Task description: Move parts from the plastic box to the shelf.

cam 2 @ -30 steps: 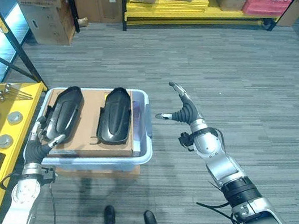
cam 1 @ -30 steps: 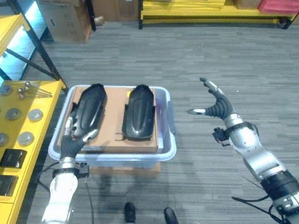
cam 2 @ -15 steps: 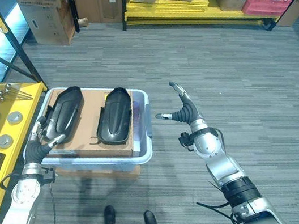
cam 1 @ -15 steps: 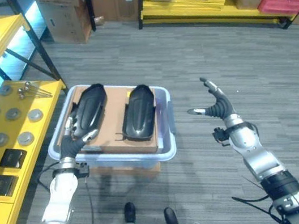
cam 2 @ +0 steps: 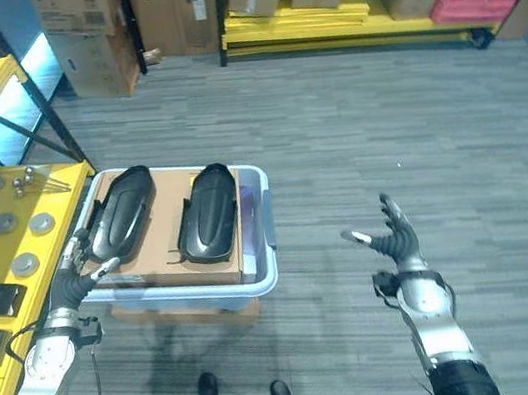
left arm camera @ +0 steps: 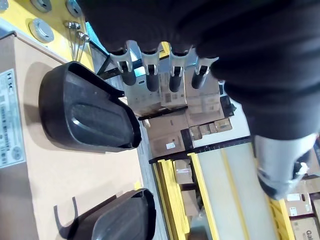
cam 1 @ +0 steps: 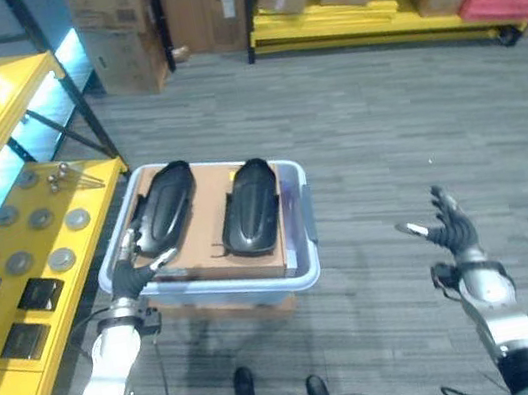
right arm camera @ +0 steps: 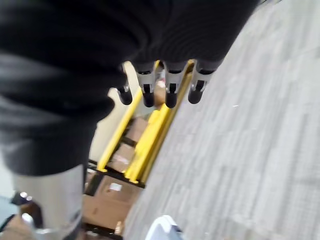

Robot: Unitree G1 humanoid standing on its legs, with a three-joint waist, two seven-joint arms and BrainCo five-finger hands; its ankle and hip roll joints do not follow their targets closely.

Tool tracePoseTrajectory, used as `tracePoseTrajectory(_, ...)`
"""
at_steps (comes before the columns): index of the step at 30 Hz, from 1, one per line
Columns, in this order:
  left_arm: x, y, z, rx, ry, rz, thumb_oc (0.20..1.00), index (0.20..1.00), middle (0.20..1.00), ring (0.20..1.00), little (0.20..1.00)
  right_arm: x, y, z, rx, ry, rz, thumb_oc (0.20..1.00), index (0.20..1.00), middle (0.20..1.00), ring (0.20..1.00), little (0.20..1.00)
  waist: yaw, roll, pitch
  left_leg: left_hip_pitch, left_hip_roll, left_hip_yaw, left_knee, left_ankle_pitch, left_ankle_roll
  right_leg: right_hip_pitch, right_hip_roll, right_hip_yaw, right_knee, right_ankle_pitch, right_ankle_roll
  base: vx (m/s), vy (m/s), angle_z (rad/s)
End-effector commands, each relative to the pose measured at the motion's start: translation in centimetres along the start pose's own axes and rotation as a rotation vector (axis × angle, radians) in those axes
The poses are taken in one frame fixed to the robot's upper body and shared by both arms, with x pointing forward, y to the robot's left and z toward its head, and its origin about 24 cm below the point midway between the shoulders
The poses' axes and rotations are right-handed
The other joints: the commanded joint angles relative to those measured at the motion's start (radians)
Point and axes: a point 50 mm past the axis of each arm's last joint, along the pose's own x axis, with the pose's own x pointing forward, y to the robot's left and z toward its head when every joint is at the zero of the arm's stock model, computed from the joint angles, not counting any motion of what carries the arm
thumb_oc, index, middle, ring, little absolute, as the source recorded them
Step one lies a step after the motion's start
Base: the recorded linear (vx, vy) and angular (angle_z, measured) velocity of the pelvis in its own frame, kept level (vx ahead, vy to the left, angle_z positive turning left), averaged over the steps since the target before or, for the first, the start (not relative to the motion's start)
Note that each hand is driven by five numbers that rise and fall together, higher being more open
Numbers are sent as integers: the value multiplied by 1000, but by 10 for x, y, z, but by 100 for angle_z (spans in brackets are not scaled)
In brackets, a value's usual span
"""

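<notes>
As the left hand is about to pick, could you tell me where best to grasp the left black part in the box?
Probably across the near narrow end of the left black part, coming from the box's left-front corner where the left hand hovers; the part lies flat, lengthwise, on cardboard.

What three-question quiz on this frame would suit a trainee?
1. True or false: both black parts lie on the cardboard in the plastic box.
2. Which hand is nearest the parts? A. left hand B. right hand
3. What is the right hand holding?

Key:
1. True: the left black part and the right black part rest side by side on the cardboard.
2. A; it is at the box's near left corner.
3. Nothing; it is open above the floor.
</notes>
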Motion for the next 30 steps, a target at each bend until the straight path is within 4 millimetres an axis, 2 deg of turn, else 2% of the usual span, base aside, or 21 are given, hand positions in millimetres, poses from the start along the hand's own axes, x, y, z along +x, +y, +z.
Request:
tracePoseTrajectory(1, 10, 0, 10, -35, -65, 32, 1000, 1000, 1000, 1000, 1000, 9, -14, 32, -78, -151, -39, 1000, 1000, 1000, 1000, 1000, 17, 23, 14, 64, 113, 57, 61, -150, -88, -100, -18, -106, 172, -155, 61, 41, 74, -19)
tracePoseTrajectory(10, 4, 0, 5, -22, -44, 20, 1000, 1000, 1000, 1000, 1000, 28, -4, 64, -153, -258, -43, 1000, 1000, 1000, 1000, 1000, 55, 21, 16, 56, 101, 58, 38, -155, -77, -104, -32, -108, 129, -134, 72, 22, 31, -3)
tracePoseTrajectory(12, 4, 0, 6, -17, -50, 13, 1000, 1000, 1000, 1000, 1000, 33, 0, 79, -180, -318, -35, 1000, 1000, 1000, 1000, 1000, 68, 21, 24, 48, 96, 53, 37, -156, -74, -111, -38, -110, 123, -129, 77, 20, 23, 7)
tracePoseTrajectory(15, 5, 0, 8, -16, -58, 14, 1000, 1000, 1000, 1000, 1000, 35, 3, 87, -185, -345, -35, 1000, 1000, 1000, 1000, 1000, 73, 20, 31, 35, 92, 51, 40, -156, -72, -122, -39, -109, 122, -125, 79, -45, 3, 6)
tracePoseTrajectory(17, 10, -4, 16, -25, -95, 4, 1000, 1000, 1000, 1000, 1000, 47, 12, 118, -203, -444, -44, 1000, 1000, 1000, 1000, 1000, 96, 23, 57, -28, 84, 42, 46, -146, -71, -182, -42, -109, 119, -106, 87, -143, 19, 11)
tracePoseTrajectory(19, 12, -6, 18, -28, -106, 0, 1000, 1000, 1000, 1000, 1000, 50, 15, 126, -208, -467, -49, 1000, 1000, 1000, 1000, 1000, 101, 24, 62, -43, 83, 40, 46, -142, -71, -196, -43, -112, 116, -102, 89, -72, 10, 6)
tracePoseTrajectory(20, 14, -10, 22, -38, -125, -13, 1000, 1000, 1000, 1000, 1000, 54, 18, 140, -207, -507, -61, 1000, 1000, 1000, 1000, 1000, 113, 27, 72, -64, 81, 35, 45, -137, -71, -216, -42, -114, 112, -94, 91, -25, -1, 8)
tracePoseTrajectory(21, 14, -10, 23, -38, -126, -12, 1000, 1000, 1000, 1000, 1000, 54, 19, 140, -206, -510, -61, 1000, 1000, 1000, 1000, 1000, 111, 27, 70, -69, 81, 34, 46, -136, -71, -220, -42, -114, 112, -94, 91, -41, 7, 6)
tracePoseTrajectory(23, 17, -17, 26, -49, -143, -31, 1000, 1000, 1000, 1000, 1000, 61, 22, 160, -216, -555, -87, 1000, 1000, 1000, 1000, 1000, 129, 32, 83, -99, 76, 26, 45, -127, -71, -242, -43, -118, 106, -85, 93, -20, 28, 10)
tracePoseTrajectory(24, 17, -17, 26, -50, -144, -29, 1000, 1000, 1000, 1000, 1000, 62, 22, 160, -216, -556, -88, 1000, 1000, 1000, 1000, 1000, 128, 32, 83, -100, 76, 26, 46, -127, -71, -243, -43, -118, 106, -85, 94, -6, 30, 14)
tracePoseTrajectory(26, 19, -19, 27, -55, -149, -35, 1000, 1000, 1000, 1000, 1000, 67, 24, 174, -219, -585, -103, 1000, 1000, 1000, 1000, 1000, 137, 37, 93, -115, 73, 24, 43, -122, -71, -258, -44, -119, 105, -80, 95, -14, 30, 8)
tracePoseTrajectory(27, 20, -21, 30, -62, -160, -38, 1000, 1000, 1000, 1000, 1000, 72, 22, 186, -233, -607, -125, 1000, 1000, 1000, 1000, 1000, 148, 39, 99, -124, 71, 21, 43, -118, -70, -268, -45, -122, 105, -78, 96, -9, 34, 4)
tracePoseTrajectory(30, 23, -23, 33, -72, -175, -35, 1000, 1000, 1000, 1000, 1000, 80, 19, 201, -253, -620, -156, 1000, 1000, 1000, 1000, 1000, 160, 44, 111, -140, 67, 17, 43, -114, -71, -283, -48, -127, 108, -74, 99, -1, 22, 7)
